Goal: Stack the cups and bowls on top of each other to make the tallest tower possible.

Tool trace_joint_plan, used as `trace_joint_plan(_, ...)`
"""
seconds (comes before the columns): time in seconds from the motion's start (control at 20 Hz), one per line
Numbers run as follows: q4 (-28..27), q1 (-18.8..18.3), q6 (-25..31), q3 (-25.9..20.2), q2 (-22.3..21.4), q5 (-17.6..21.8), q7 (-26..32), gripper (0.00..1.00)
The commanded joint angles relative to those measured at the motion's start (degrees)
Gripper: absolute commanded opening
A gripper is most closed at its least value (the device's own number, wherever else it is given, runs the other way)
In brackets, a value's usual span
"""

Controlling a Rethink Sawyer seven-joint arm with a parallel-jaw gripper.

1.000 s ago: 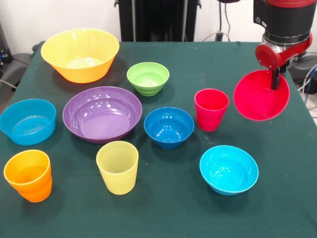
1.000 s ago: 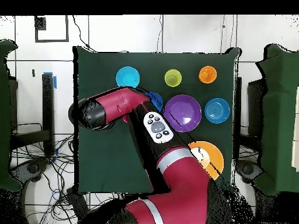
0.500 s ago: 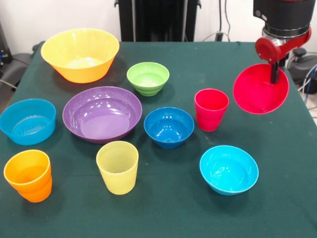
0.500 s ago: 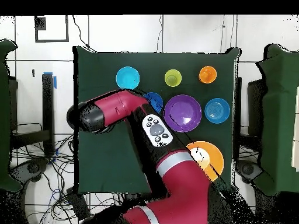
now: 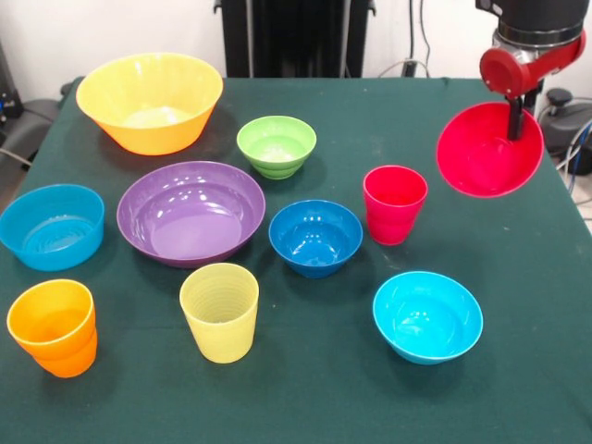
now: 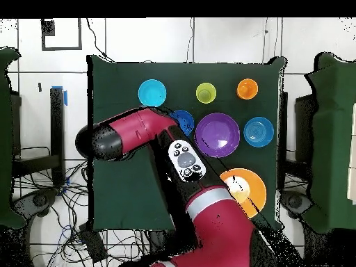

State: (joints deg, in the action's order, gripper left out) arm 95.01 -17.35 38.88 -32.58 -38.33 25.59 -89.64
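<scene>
At the far right of the front view, above the desk (image 5: 333, 111), your pincer (image 5: 514, 118) is clamped on the rim of the red bowl (image 5: 488, 151), which hangs tilted with its mouth turned toward the camera and clear of the cloth. Only the rim is gripped, so the bowl could swing or slip out if you move the arm sharply; a glossy plastic edge gives little purchase, by my judgement.

Going left to right, all well to the left of the pincer and lower: the orange cup (image 5: 54, 326) and the light blue bowl (image 5: 51, 225) are farthest left, then the large yellow-orange bowl (image 5: 150, 100), the purple bowl (image 5: 191, 211), the pale yellow cup (image 5: 220, 310), the lime green bowl (image 5: 277, 145) and the dark blue bowl (image 5: 315, 236). Nearest the pincer, just down and left of the hanging bowl, stands the red cup (image 5: 395, 203), upright; the cyan bowl (image 5: 427, 315) sits below it. All 10 pieces are apart; no tower stands yet.

If you lower the tilted bowl toward the red cup, its low edge may clip the cup and topple it. Level it before releasing.

The arm (image 6: 135, 132) comes down from above in the front view; overhead, it reaches across the cloth and hides the pincer and the red pieces beneath it.
</scene>
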Motion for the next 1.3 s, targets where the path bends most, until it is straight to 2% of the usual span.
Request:
trace_joint_plan(0.05, 3.3, -1.2, 7.0, -1.9, -2.8, -1.5, 3.1, 0.00)
trace_joint_plan(0.5, 3.5, -1.3, 5.4, -1.9, -2.6, -1.3, 3.5, 0.00)
trace_joint_plan(0.7, 3.8, -1.5, 2.1, -2.8, -2.9, 0.2, 4.7, 0.00)
trace_joint_plan(1.3, 4.4, -1.7, 2.2, -3.4, -2.4, -0.5, 3.6, 0.00)
